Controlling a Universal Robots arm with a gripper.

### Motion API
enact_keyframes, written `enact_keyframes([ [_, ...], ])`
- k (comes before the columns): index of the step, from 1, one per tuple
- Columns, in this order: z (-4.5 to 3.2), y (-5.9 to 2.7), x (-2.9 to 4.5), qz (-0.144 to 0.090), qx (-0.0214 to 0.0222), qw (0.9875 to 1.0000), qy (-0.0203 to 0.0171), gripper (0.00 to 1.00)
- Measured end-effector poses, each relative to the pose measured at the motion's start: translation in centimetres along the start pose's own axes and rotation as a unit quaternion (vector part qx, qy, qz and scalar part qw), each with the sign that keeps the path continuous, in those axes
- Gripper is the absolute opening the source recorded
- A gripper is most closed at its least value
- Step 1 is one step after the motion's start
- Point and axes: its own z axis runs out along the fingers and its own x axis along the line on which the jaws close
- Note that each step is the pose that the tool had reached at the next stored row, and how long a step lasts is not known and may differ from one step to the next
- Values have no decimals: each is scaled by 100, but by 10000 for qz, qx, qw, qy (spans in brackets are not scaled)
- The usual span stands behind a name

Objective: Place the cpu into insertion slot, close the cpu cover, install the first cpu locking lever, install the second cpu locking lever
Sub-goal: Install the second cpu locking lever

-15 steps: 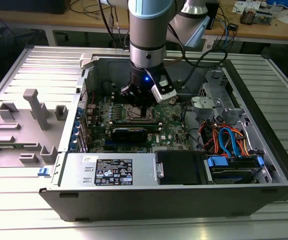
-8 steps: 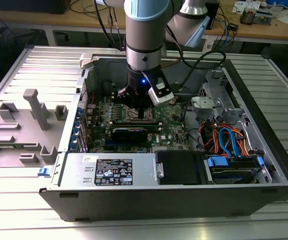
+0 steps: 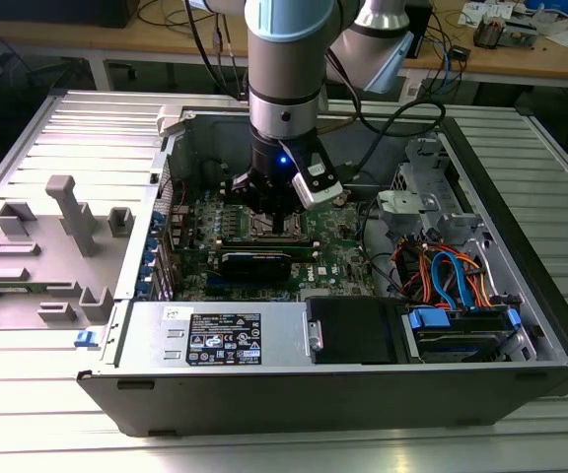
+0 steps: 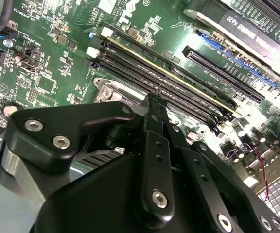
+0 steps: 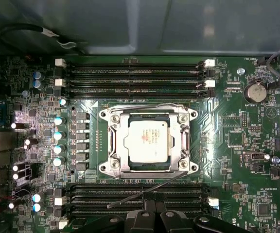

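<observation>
In the first wrist view the cpu (image 5: 148, 141), a silver-grey square, lies in the insertion slot (image 5: 106, 167) on the green board. The cpu cover (image 5: 114, 141), a silver frame, lies flat around it. One thin locking lever (image 5: 145, 105) runs flat along one edge of the slot. The other lever (image 5: 140, 192) slants out from the opposite edge, over the memory slots. My gripper (image 5: 154, 208) is beside that slanted lever, its black fingers together with nothing held. In the second wrist view the gripper (image 4: 152, 99) tapers to a single tip. The exterior view has the gripper (image 3: 277, 219) low inside the case, over the socket.
Memory slots (image 5: 132, 73) flank the socket on two sides. A black labelled power supply box (image 3: 225, 335) lies at the case's near side. Drive cables (image 3: 452, 276) fill the exterior view's right. A long black card (image 4: 256, 29) sits on the near side of the slots. A grey tray lies on the exterior view's left.
</observation>
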Motion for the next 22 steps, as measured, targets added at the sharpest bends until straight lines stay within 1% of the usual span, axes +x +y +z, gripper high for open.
enact_keyframes([
  [22, 0, -2, 0, -2, -54, 10000, 0, 11],
])
